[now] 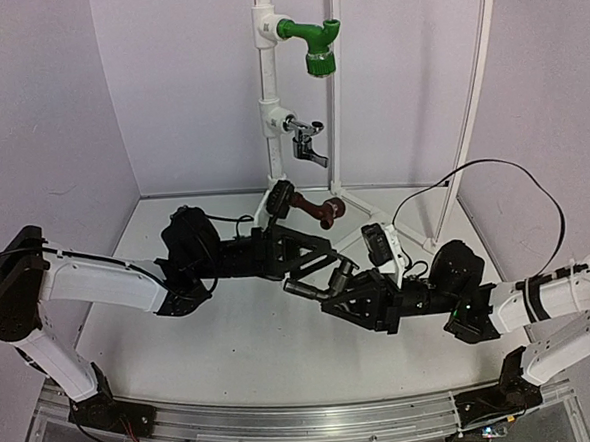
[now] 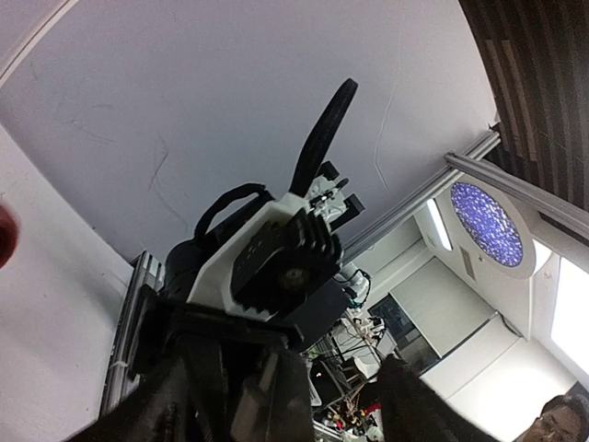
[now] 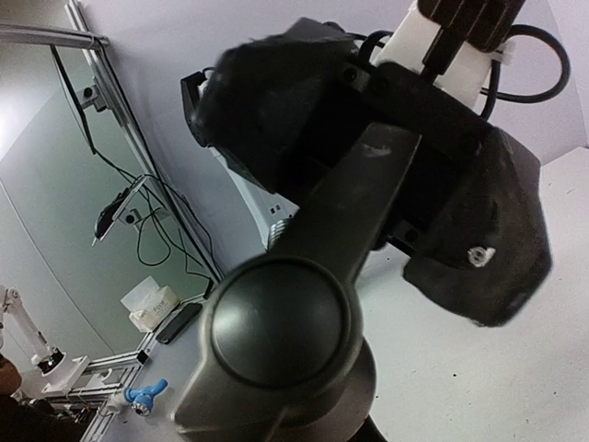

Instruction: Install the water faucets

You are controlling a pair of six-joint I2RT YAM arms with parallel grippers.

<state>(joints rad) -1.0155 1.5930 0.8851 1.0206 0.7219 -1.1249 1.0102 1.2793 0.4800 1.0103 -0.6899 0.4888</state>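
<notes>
Right gripper (image 1: 304, 288) clamps the faucet (image 3: 276, 341); left gripper (image 1: 322, 259) gapes nearby; bring the stem square to the pipe (image 1: 267, 82) socket before turning.

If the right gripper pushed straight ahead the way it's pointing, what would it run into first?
Probably the left gripper, which sits right beyond the dark faucet ahead of it; depth is unclear.

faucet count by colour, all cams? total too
green faucet: 1
silver faucet: 1
brown faucet: 1
dark grey faucet: 1
Total: 4
</notes>
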